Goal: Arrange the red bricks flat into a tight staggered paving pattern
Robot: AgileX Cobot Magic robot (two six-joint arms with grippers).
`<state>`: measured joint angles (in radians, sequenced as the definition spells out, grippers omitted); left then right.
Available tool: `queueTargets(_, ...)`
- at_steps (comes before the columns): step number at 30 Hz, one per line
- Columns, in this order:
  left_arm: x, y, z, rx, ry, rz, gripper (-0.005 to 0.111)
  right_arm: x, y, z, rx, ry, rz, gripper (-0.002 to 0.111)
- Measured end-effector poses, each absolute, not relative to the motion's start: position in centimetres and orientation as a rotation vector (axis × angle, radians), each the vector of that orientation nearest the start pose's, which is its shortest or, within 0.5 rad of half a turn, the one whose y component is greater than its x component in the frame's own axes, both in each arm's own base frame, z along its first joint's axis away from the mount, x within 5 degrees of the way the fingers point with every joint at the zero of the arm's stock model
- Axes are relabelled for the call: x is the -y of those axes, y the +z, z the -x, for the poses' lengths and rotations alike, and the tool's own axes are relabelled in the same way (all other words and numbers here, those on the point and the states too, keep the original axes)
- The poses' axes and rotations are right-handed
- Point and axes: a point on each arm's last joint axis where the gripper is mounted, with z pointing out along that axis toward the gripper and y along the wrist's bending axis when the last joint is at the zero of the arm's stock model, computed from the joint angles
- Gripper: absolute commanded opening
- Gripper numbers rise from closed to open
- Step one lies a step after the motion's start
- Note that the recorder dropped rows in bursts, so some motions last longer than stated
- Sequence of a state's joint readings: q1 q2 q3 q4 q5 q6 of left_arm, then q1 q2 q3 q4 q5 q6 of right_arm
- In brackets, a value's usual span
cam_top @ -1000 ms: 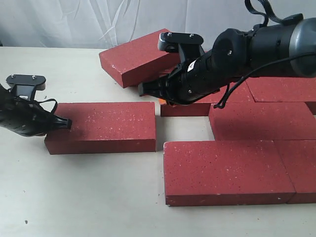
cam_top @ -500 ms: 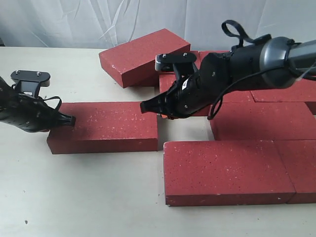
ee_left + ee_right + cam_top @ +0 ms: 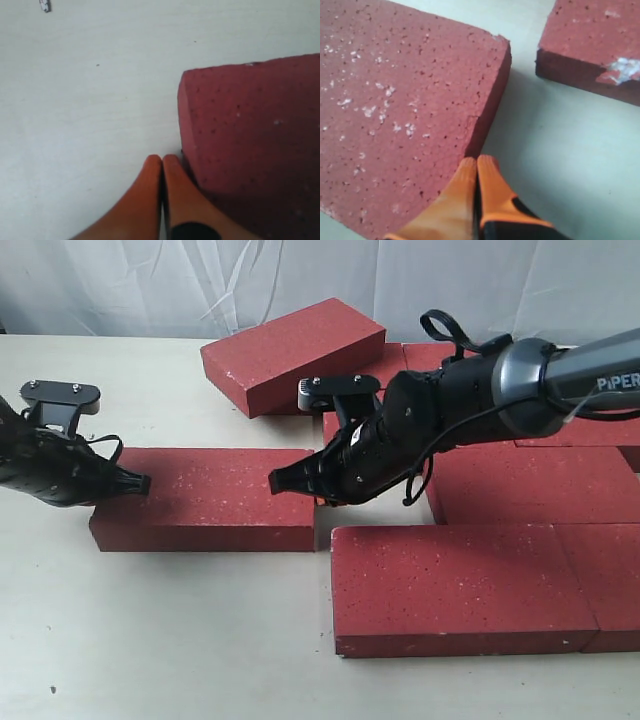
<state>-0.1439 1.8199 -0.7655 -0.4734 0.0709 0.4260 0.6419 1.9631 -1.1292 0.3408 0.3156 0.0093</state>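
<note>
A loose red brick [image 3: 205, 498] lies flat at left centre of the table. My left gripper [image 3: 143, 482] is shut and empty, its tips against that brick's left end [image 3: 240, 125]. My right gripper [image 3: 275, 484] is shut and empty too, its tips at the brick's right end, about midway along it. Several more red bricks lie flat on the right [image 3: 460, 585], [image 3: 540, 485]. One red brick [image 3: 290, 352] rests tilted at the back, propped on another.
A bare strip of table [image 3: 375, 510] separates the loose brick from the laid bricks on the right. Another brick's chipped corner [image 3: 615, 70] shows in the right wrist view. A white curtain [image 3: 150, 285] closes off the back.
My right arm has swung down and left from near the tilted brick to the loose brick's right end. The loose brick is in about the same place. The left gripper barely moved.
</note>
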Motion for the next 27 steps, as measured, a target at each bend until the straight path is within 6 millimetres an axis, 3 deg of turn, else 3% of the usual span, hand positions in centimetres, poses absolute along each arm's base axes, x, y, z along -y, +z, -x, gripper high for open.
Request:
queueTargets(8, 5.2, 11.5, -31.0, -2.600, -0.115, -0.159, 0.000, -23.9, 15.0, -30.1, -2.650, 0.470, 0.475, -0.001)
queueTargets(15, 6.0, 11.5, -30.9, -2.592, -0.118, -0.202, 0.000, -23.6, 15.0, -29.9, -2.670, 0.446, 0.508, -0.001)
queueTargets(27, 6.6, 11.5, -30.7, -2.606, -0.135, -0.222, 0.000, -22.4, 14.9, -30.7, -2.700, 0.410, 0.379, -0.001)
